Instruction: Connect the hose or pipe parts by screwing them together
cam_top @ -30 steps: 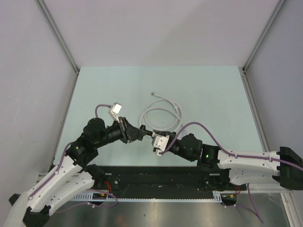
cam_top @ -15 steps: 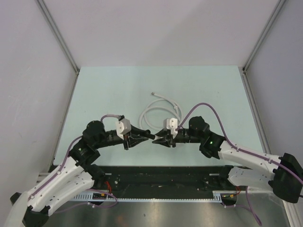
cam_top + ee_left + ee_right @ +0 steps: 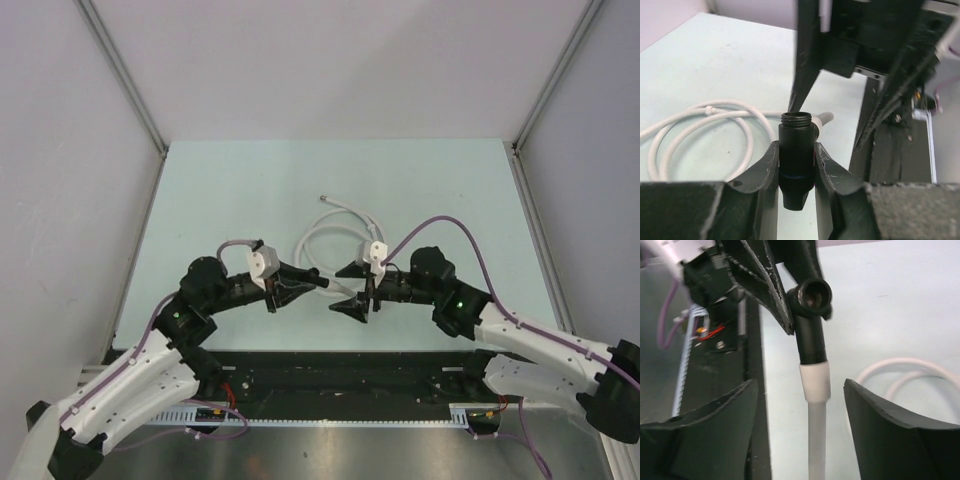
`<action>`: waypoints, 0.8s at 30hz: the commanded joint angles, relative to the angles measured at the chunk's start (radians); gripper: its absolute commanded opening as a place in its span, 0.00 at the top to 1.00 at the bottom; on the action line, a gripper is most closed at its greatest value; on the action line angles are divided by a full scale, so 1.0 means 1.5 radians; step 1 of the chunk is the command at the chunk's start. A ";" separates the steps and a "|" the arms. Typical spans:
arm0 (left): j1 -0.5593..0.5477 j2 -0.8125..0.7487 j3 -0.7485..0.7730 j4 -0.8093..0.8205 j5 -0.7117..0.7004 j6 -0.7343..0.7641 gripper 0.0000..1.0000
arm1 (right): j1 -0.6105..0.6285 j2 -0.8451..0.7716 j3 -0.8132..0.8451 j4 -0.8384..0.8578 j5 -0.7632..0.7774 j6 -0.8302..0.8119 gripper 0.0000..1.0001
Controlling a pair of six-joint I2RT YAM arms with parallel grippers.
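The hose [image 3: 340, 238] is thin white tubing coiled in loops mid-table, its free end [image 3: 322, 198] pointing to the far side. My left gripper [image 3: 305, 283] [image 3: 796, 146] is shut on a black threaded fitting [image 3: 796, 155] [image 3: 812, 295]. A white collar [image 3: 815, 380] joins that fitting to the tubing [image 3: 816, 440]. My right gripper [image 3: 348, 290] [image 3: 800, 382] faces it with its jaws spread wide. Its fingers [image 3: 715, 415] stand on either side of the collar without touching it. In the left wrist view the coil [image 3: 690, 125] lies to the left on the table.
The table [image 3: 220, 190] is pale green, walled by grey panels at left, back and right. A black rail [image 3: 330, 375] with wiring runs along the near edge between the arm bases. Purple cables [image 3: 440, 225] arch over both wrists.
My right gripper has turned its wrist and then opened, letting go of the fitting end that it pinched half a second ago. The left gripper kept its hold and shifted slightly right.
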 commanded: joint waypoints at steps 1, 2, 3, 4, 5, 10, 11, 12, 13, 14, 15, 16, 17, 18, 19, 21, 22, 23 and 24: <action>0.004 -0.037 0.034 0.059 -0.237 -0.253 1.00 | 0.029 -0.069 0.022 -0.032 0.226 -0.058 0.17; 0.003 -0.045 0.038 0.050 -0.255 -0.291 1.00 | 0.049 -0.080 0.021 -0.032 0.256 -0.076 0.15; 0.004 -0.047 0.043 0.038 -0.268 -0.322 1.00 | 0.064 -0.083 0.021 -0.029 0.325 -0.094 0.14; 0.004 -0.046 0.057 0.006 -0.289 -0.381 1.00 | 0.076 -0.086 0.021 -0.021 0.356 -0.130 0.12; 0.004 -0.043 0.064 -0.009 -0.297 -0.408 1.00 | 0.107 -0.089 0.021 -0.015 0.381 -0.154 0.11; 0.004 -0.022 0.128 -0.139 -0.327 -0.565 0.99 | 0.196 -0.080 0.017 0.055 0.536 -0.309 0.04; 0.004 -0.017 0.138 -0.153 -0.322 -0.583 1.00 | 0.209 -0.075 0.015 0.072 0.556 -0.354 0.04; 0.004 -0.005 0.148 -0.173 -0.317 -0.619 0.99 | 0.232 -0.061 0.014 0.089 0.595 -0.376 0.04; 0.004 0.001 0.165 -0.202 -0.311 -0.635 1.00 | 0.243 -0.055 0.014 0.119 0.610 -0.394 0.05; 0.004 0.007 0.171 -0.212 -0.290 -0.647 1.00 | 0.251 -0.049 0.014 0.134 0.621 -0.427 0.05; 0.004 0.013 0.174 -0.219 -0.278 -0.684 1.00 | 0.266 -0.042 0.014 0.144 0.636 -0.440 0.06; 0.004 0.014 0.171 -0.221 -0.266 -0.706 1.00 | 0.271 -0.029 0.014 0.164 0.642 -0.452 0.07; 0.004 0.014 0.168 -0.220 -0.243 -0.726 0.99 | 0.277 -0.019 0.014 0.172 0.647 -0.463 0.09; 0.004 0.014 0.167 -0.222 -0.234 -0.757 1.00 | 0.281 -0.011 0.014 0.178 0.652 -0.483 0.11; 0.004 0.013 0.167 -0.220 -0.228 -0.769 1.00 | 0.289 0.007 0.014 0.187 0.655 -0.493 0.18; 0.004 0.002 0.166 -0.220 -0.223 -0.794 1.00 | 0.298 0.023 0.014 0.196 0.671 -0.520 0.24; 0.003 -0.002 0.171 -0.220 -0.226 -0.797 1.00 | 0.309 0.032 0.014 0.201 0.678 -0.527 0.30; 0.004 -0.006 0.174 -0.220 -0.231 -0.798 1.00 | 0.312 0.044 0.015 0.204 0.686 -0.534 0.33; 0.004 -0.015 0.174 -0.221 -0.238 -0.805 1.00 | 0.317 0.051 0.015 0.208 0.695 -0.541 0.34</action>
